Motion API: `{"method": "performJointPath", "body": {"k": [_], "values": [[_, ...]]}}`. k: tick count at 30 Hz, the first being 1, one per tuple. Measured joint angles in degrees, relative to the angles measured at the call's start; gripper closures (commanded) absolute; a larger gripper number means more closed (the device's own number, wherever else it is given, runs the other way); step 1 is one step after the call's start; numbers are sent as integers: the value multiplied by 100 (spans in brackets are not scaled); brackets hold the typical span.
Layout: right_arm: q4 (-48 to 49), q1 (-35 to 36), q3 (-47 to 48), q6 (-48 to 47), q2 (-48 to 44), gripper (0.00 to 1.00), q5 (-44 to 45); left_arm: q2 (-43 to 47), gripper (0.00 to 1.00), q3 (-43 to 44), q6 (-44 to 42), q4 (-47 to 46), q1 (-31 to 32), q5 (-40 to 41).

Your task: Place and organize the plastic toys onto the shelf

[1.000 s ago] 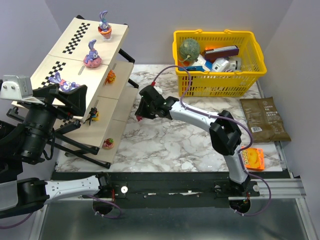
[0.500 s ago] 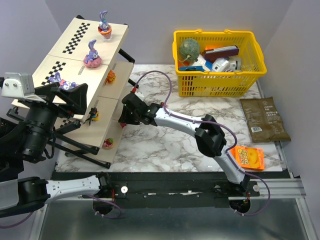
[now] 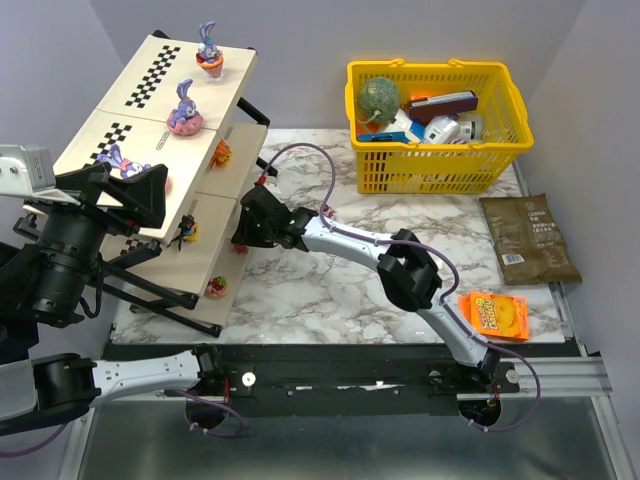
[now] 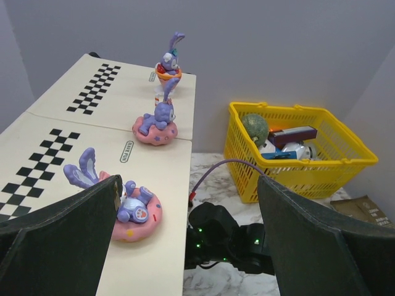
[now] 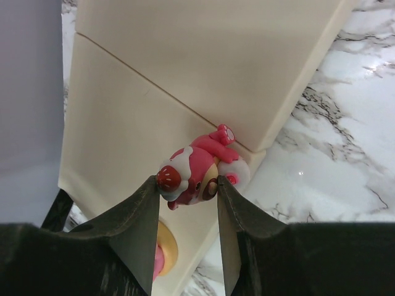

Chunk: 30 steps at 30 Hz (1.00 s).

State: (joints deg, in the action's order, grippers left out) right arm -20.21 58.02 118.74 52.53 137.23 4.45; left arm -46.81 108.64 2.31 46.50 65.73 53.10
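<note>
Right gripper (image 3: 245, 225) is at the right edge of the shelf (image 3: 222, 90), jaws part-closed and pinching a pink-and-white figurine (image 5: 200, 168) with a red berry on top. In the right wrist view we see the figurine squarely between the two fingers (image 5: 139, 213), over the corner of a beige panel where it meets the marble tabletop (image 3: 330, 280). Whether it touches the panel we cannot tell. Just below it a yellow-and-pink piece (image 5: 164, 248) shows partly from behind one finger. Left gripper (image 3: 130, 195) hangs over the shelf's left part, jaws spread wide, holding nothing. Already on the shelf are a rabbit in an orange cup (image 3: 208, 48) on the top tier, a rabbit on a pink doughnut (image 3: 184, 110) below it, and a second doughnut rabbit (image 4: 126, 206) lower again. Along the right-hand edges of the lower tiers we log a small orange toy (image 3: 222, 153), a black-and-orange toy (image 3: 187, 232) and a red-and-pink toy (image 3: 216, 288). The red-and-pink toy is the nearest to the right gripper, on the panel just left of it. Well apart, at the far right, stands a yellow basket (image 3: 437, 165) holding a green ball (image 3: 380, 97). Nearer on that side lie a dark packet (image 3: 528, 238) and an orange snack packet (image 3: 495, 313).
</note>
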Motion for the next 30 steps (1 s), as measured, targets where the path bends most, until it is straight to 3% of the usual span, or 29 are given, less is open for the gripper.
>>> {"method": "performJointPath", "body": {"k": [7, 18, 24, 26, 30], "values": [[122, 0, 109, -251, 114, 97, -101, -4, 1, 0, -59, 0, 0, 50], [260, 0, 317, -315, 310, 85, -221, -4, 1, 0, -96, 0, 0, 184], [278, 0, 389, -308, 363, 72, -264, -4, 1, 0, -96, 0, 0, 221], [278, 0, 389, -308, 365, 64, -264, -4, 1, 0, -96, 0, 0, 240], [280, 0, 389, -306, 365, 60, -264, -4, 1, 0, -96, 0, 0, 256]]}}
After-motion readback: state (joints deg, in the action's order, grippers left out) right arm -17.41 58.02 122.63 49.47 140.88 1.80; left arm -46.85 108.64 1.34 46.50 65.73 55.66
